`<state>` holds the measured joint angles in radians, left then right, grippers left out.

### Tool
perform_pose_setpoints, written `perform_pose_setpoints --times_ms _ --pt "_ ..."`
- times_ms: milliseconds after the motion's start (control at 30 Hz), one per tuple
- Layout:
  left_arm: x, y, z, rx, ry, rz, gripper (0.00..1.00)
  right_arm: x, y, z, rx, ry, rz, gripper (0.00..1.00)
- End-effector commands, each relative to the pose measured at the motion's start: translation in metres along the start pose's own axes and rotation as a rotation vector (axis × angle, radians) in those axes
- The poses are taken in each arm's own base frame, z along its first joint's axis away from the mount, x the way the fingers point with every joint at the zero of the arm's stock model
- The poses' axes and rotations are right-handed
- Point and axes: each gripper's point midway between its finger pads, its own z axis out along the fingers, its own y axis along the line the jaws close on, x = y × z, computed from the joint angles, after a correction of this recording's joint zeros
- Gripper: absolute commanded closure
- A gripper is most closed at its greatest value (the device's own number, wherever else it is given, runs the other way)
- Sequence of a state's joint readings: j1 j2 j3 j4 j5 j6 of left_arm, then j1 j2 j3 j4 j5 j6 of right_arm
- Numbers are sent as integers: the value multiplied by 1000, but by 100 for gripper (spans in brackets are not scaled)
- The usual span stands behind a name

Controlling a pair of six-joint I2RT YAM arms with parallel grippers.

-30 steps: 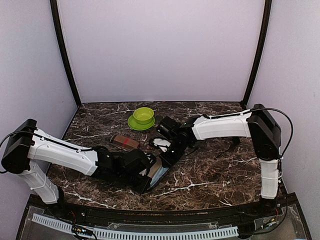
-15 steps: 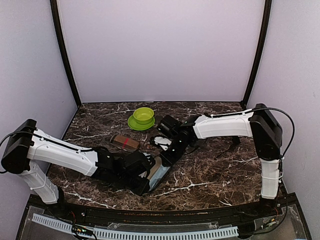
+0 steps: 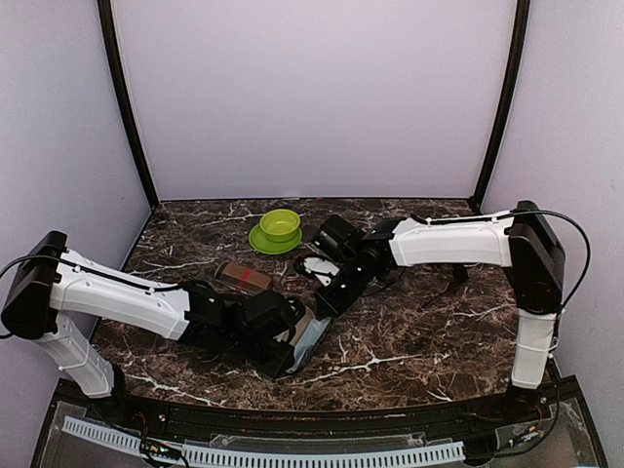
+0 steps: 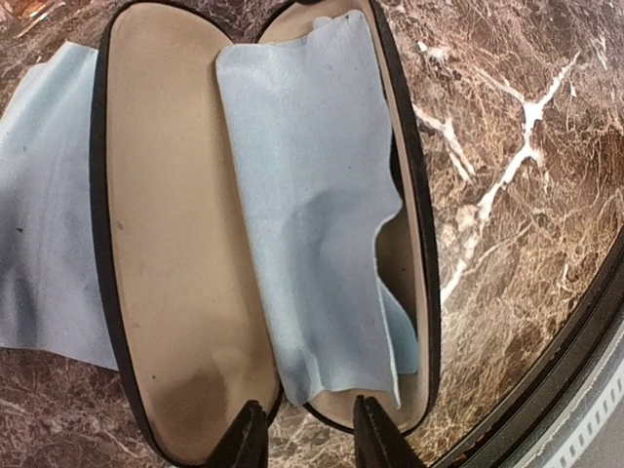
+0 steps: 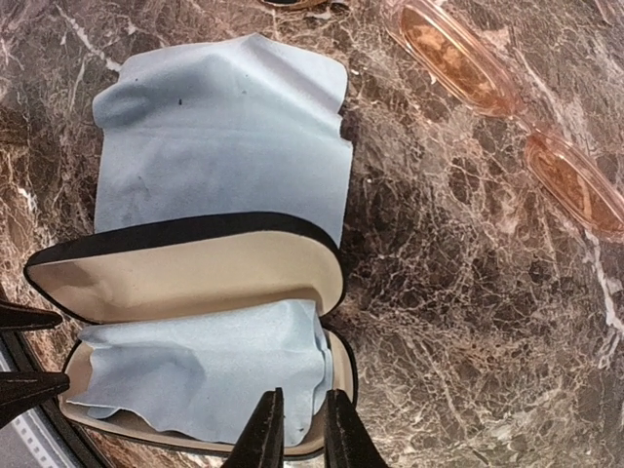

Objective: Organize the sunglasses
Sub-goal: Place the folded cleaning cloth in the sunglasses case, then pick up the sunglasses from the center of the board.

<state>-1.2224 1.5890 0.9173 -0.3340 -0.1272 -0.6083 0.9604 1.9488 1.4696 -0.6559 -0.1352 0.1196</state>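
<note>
Place: robot test booth, lab-like.
Walls: plain lilac panels (image 3: pixel 312 97) at 9, 12 and 3 o'clock, between black corner posts (image 3: pixel 127 107).
Work surface: dark marble-look table (image 3: pixel 419 331).
6 o'clock: white slotted cable duct (image 3: pixel 263 453).

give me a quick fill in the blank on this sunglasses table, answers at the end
1. The black-rimmed case lies ___, its beige lining showing.
2. The cloth tucked into it is light ___.
3. The bowl at the back sits on a plate of the same colour, ___.
4. The sunglasses with pinkish lenses are not yet ___ the case.

Missing words: open; blue; green; inside
</note>
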Motion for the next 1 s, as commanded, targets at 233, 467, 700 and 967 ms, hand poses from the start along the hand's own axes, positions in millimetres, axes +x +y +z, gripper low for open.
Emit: perform_pose_setpoints --times_ms 233,467,700,967 --pt "-37 -2 -15 -57 -104 82 65 1 0 -14 6 -46 35 87" --pt "-54 3 -6 -95 -117 113 65 9 -7 -21 26 -57 65 87" --pt "-58 7 1 -121 -112 120 65 15 -10 -24 26 -69 90 88" --pt "-55 4 9 -113 -85 125 65 19 -11 -23 29 -63 98 88"
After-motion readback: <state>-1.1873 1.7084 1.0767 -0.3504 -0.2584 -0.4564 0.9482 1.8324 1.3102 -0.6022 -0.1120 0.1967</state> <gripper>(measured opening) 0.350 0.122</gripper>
